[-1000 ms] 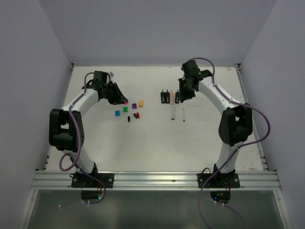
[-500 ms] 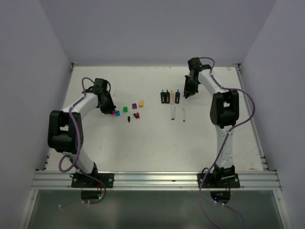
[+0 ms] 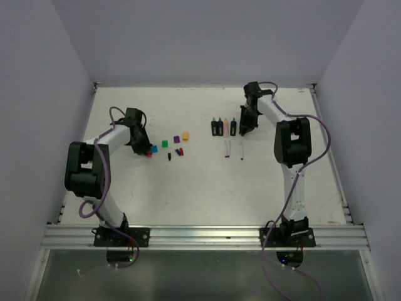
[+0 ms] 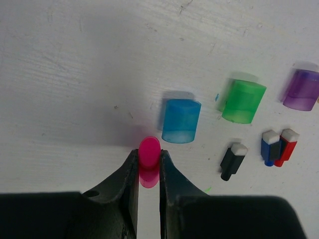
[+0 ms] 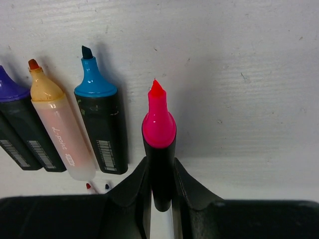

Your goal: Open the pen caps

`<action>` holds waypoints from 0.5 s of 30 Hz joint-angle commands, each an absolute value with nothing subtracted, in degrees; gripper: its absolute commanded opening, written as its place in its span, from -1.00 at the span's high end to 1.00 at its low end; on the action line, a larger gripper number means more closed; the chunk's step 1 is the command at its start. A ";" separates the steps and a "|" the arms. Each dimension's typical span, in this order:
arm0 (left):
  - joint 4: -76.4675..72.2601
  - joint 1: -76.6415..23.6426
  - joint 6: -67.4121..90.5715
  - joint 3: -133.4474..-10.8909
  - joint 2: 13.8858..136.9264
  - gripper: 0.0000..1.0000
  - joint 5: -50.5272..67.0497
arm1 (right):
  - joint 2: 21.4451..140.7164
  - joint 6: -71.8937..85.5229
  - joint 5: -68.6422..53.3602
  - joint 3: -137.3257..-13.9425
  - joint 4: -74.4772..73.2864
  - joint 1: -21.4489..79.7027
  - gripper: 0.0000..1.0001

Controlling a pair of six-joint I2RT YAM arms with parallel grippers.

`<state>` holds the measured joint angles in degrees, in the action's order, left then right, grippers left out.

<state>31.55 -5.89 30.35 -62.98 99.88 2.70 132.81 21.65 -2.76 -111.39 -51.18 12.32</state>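
Note:
My left gripper (image 4: 148, 155) is shut on a pink cap (image 4: 149, 147), held low over the table next to a loose blue cap (image 4: 181, 121). A green cap (image 4: 243, 101), a purple cap (image 4: 302, 90) and tiny black (image 4: 232, 161), blue (image 4: 269, 147) and red (image 4: 286, 146) caps lie to its right. An orange cap (image 3: 185, 135) shows in the top view. My right gripper (image 5: 160, 164) is shut on an uncapped black highlighter with a pink tip (image 5: 159, 129). It is to the right of the uncapped blue (image 5: 99, 124), peach (image 5: 57, 134) and purple (image 5: 12, 119) highlighters.
In the top view the left gripper (image 3: 148, 152) is at the left end of the cap cluster. The right gripper (image 3: 243, 127) is at the right end of the highlighter row (image 3: 223, 127). Three thin white pens (image 3: 227, 148) (image 3: 242, 151) lie just in front of that row.
My left gripper has carried the pink cap left and nearer, down beside the blue cap. My right arm has folded back, and its gripper still holds the pink highlighter by the row.

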 commanded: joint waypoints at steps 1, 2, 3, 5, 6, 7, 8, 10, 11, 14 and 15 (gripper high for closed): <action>27.86 -5.36 29.53 -62.93 101.86 0.98 2.02 | 132.89 21.80 -4.66 -111.80 -49.48 12.30 0.83; 27.43 -5.36 29.36 -63.28 102.82 0.98 2.02 | 133.15 21.80 -4.92 -112.23 -49.40 12.30 0.77; 27.16 -5.36 29.27 -63.63 103.27 0.96 1.93 | 133.76 21.80 -5.79 -112.67 -49.57 12.30 0.67; 26.63 -5.27 29.00 -64.51 104.67 0.95 1.85 | 134.82 21.80 -5.98 -114.86 -50.97 12.30 0.61; 26.63 -5.27 28.92 -65.29 105.20 0.95 1.85 | 135.52 21.88 -5.80 -115.48 -51.15 12.30 0.58; 26.54 -5.27 28.83 -65.65 106.16 0.95 1.93 | 135.79 21.80 -5.71 -116.36 -51.33 12.30 0.55; 26.37 -5.27 28.74 -66.00 106.69 0.95 2.46 | 135.97 21.88 -5.54 -116.80 -51.68 12.30 0.53; 25.93 -5.19 28.74 -66.88 108.01 0.95 3.77 | 136.41 21.97 -5.62 -118.20 -52.03 12.30 0.46; 25.67 -5.19 28.65 -66.97 108.19 0.92 4.13 | 136.67 21.89 -5.54 -118.82 -52.47 12.39 0.44; 25.58 -5.10 28.83 -67.24 109.07 0.77 5.09 | 136.85 21.97 -5.28 -120.23 -53.35 12.30 0.28; 25.66 -5.18 28.83 -67.32 109.16 0.72 5.18 | 136.76 22.06 -5.10 -120.32 -53.52 12.39 0.23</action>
<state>27.31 -5.63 30.35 -67.29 106.15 5.63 136.62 21.82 -4.69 -117.25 -51.96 12.32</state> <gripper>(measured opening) 0.181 0.369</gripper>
